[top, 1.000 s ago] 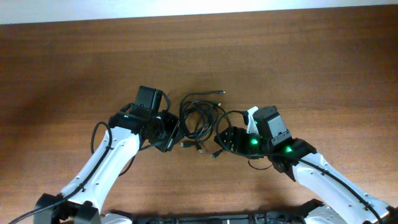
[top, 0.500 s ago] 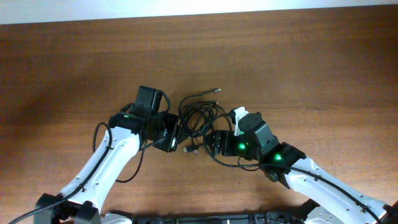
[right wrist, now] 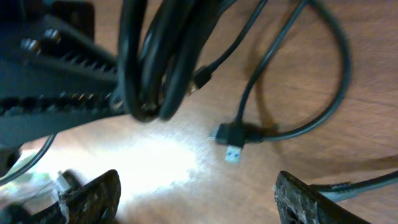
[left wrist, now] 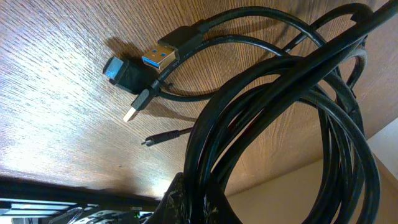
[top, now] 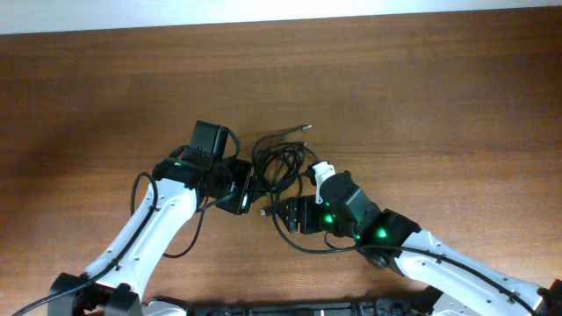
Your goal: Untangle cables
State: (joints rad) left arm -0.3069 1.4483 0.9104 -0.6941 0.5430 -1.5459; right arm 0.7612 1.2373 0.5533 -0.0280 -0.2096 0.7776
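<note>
On table [top: 439, 88], cables [top: 283, 160] elongated near-to-far.

cables [left wrist: 267, 99] cropped at edges, plug [right wrist: 231, 151] blurred

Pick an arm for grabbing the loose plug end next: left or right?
Right, likely. The left gripper is shut on the bunched cables, so it's occupied. The right gripper is open and low over the table, with a loose plug lying just ahead between its fingers.
</note>
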